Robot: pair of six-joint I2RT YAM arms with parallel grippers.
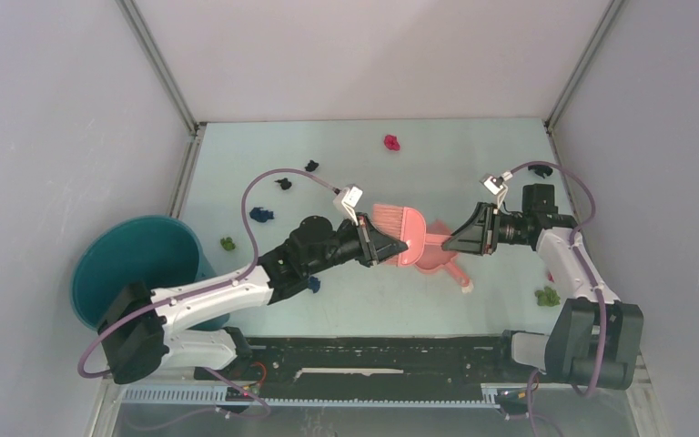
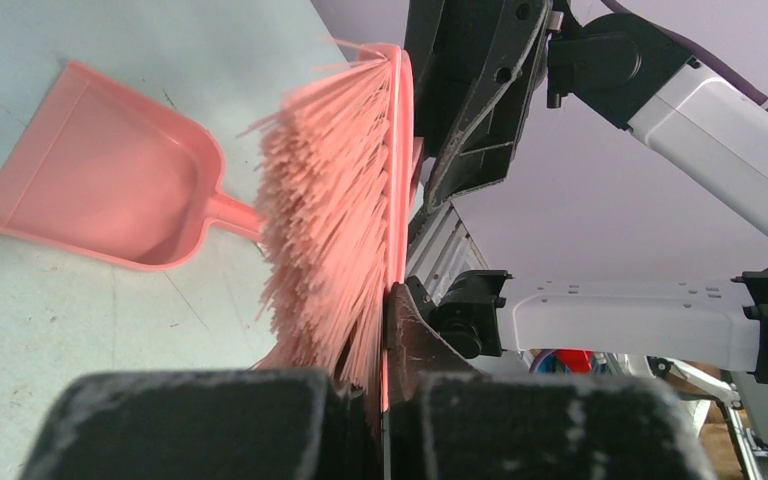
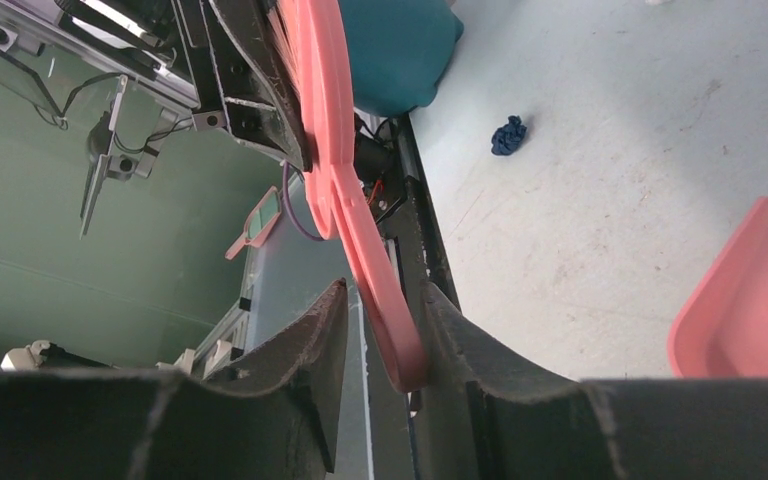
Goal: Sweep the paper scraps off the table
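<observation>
A salmon-pink brush (image 1: pixel 400 222) hangs over the table (image 1: pixel 473 155), bristles pointing away, with my left gripper (image 1: pixel 390 244) shut on its head. In the left wrist view the jaws (image 2: pixel 385 340) pinch the brush's back plate beside the bristles (image 2: pixel 330 230). My right gripper (image 1: pixel 447 243) faces it from the right. Its fingers stand apart around the brush handle (image 3: pixel 375 280), which touches one finger with a gap to the other. Paper scraps lie scattered: magenta (image 1: pixel 391 142), black (image 1: pixel 311 166), dark blue (image 1: pixel 261 215), green (image 1: pixel 547 296).
The pink dustpan (image 1: pixel 435 259) lies on the table under both grippers and also shows in the left wrist view (image 2: pixel 110 180). A round teal bucket (image 1: pixel 136 273) stands at the table's left edge. One dark blue wad (image 3: pixel 508 135) lies near the bucket.
</observation>
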